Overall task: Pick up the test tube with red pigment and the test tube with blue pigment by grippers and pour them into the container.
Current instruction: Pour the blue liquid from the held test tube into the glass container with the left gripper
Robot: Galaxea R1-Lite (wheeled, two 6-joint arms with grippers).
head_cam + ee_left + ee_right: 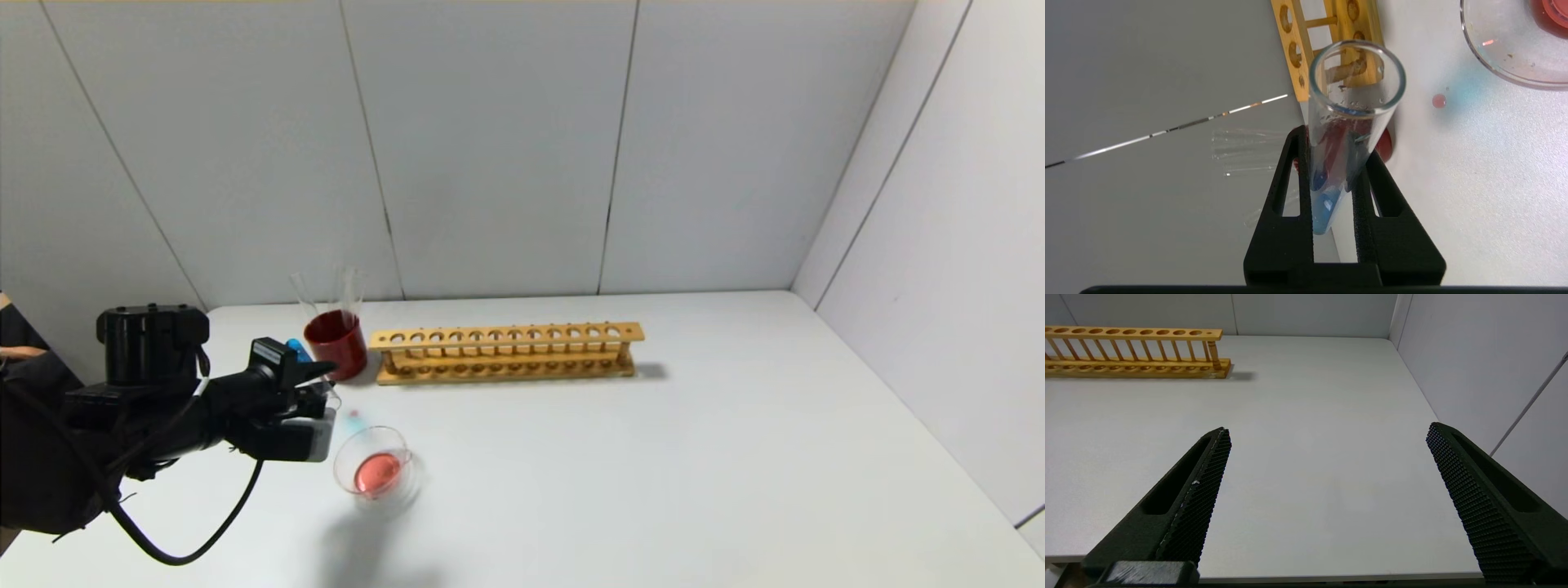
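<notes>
Left claw [1337, 171] clamped tight on blue tube [1345, 134], mouth tipped toward glass dish [377, 472] just ahead and below. Dish already pink. Right claw [1327, 498] parked wide open, empty, way farther off over bare desk [1306, 437].

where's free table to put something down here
Free: the wide stretch of table in front of and right of the rack, out to the right wall. Crowded: the left end, where the cup, dish and left gripper with the blue tube cluster.
</notes>
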